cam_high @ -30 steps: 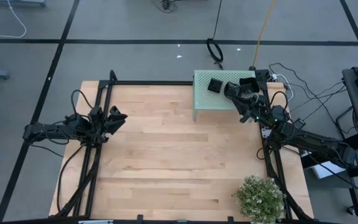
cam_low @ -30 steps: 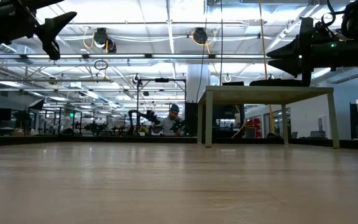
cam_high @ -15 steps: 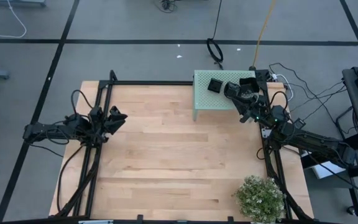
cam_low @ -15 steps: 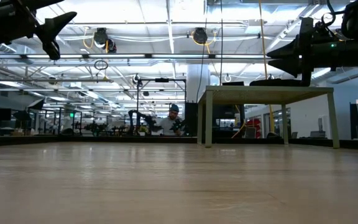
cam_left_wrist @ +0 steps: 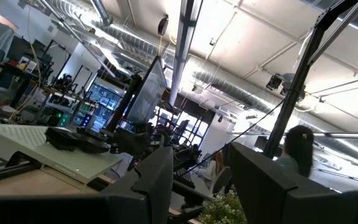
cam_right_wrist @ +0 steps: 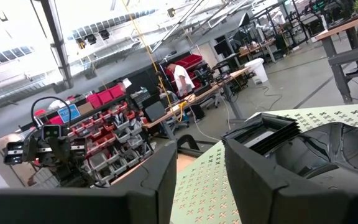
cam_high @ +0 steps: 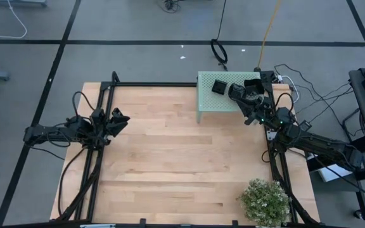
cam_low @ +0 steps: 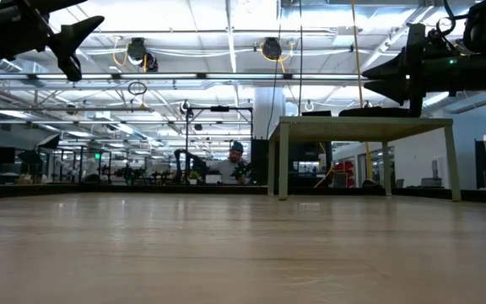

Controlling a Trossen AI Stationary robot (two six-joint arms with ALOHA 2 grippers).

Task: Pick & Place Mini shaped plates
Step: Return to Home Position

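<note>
A pale green perforated box (cam_high: pixel 211 104) stands at the table's far edge, right of the middle. On its top lie glossy black mini plates: one dish (cam_high: pixel 219 87) and a stack (cam_high: pixel 253 82) farther left. In the right wrist view the square stack (cam_right_wrist: pixel 263 132) and a wavy-edged dish (cam_right_wrist: pixel 337 149) rest on the box top (cam_right_wrist: pixel 204 186). My right gripper (cam_high: pixel 232 90) hangs open above the box top between the dish and the stack, and holds nothing. My left gripper (cam_high: pixel 123 118) is open and empty above the table's left side.
A potted plant (cam_high: pixel 265 201) stands at the table's near right corner. Black frame rails (cam_high: pixel 100 158) run along the left and right sides. Bare wooden tabletop (cam_high: pixel 182 164) lies between the arms. In the low view a person (cam_low: pixel 236 160) shows far off in the room.
</note>
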